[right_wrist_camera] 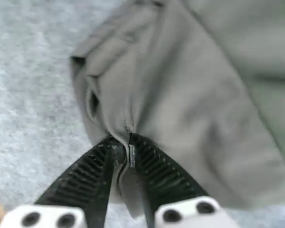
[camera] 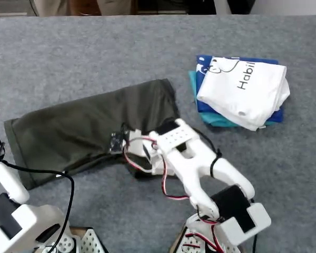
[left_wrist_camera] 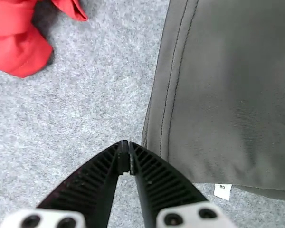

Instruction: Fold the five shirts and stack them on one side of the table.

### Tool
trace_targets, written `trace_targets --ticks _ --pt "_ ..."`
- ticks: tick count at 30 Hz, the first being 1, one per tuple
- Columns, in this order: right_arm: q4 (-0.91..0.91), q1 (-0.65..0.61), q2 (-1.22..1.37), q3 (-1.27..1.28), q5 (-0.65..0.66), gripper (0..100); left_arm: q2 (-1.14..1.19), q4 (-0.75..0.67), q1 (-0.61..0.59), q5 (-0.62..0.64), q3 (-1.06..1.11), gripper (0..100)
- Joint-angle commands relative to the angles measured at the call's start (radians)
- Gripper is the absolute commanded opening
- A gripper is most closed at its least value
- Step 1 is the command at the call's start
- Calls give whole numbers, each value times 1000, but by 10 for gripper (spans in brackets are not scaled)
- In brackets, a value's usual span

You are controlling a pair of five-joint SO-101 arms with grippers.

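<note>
Across the middle of the grey felt table (camera: pixel 63 52) lies the dark olive cotton shirt (camera: pixel 84 129), spread as a long band. The right gripper (right_wrist_camera: pixel 128 148) is clamped on a thin pleat at its edge. The left gripper (left_wrist_camera: pixel 128 159) is closed and empty, just beside the hem. Lifted by that single pinch, the cloth may slip free or bunch askew.

Desk (camera: pixel 68 47): speckled grey. Olive shirt (camera: pixel 89 126): dark, plain, w/ darker stitching & white tag (left_wrist_camera: pixel 222 190). White shirt (camera: pixel 245 89) w/ black print; blue shirt (camera: pixel 276 114); teal shirt (camera: pixel 217 121); red shirt (left_wrist_camera: pixel 14 38) plain. My left tool (left_wrist_camera: pixel 128 159) & right tool (right_wrist_camera: pixel 123 147): black ribbed, white bases.
</note>
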Motion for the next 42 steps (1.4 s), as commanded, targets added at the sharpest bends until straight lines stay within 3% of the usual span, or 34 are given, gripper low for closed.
trace_targets --ticks 1,7,23,29,31,36,42 --pt "106 27 -2 -186 14 2 -41 -6 -8 -2 -21 20" --pt "222 28 143 -530 91 2 -41 -9 -5 -2 -21 20" --pt "460 42 981 -1673 209 11 -35 -49 3 -2 -21 23" --pt "658 47 1161 -2048 204 292 -30 -48 5 -2 -51 24" --pt "707 48 1185 -2157 204 321 -30 -48 5 -2 -63 24" --pt "713 71 1176 -2322 166 256 -30 -48 5 -2 -69 24" --pt "715 145 1040 -2275 14 50 -30 -44 5 -48 -61 24"
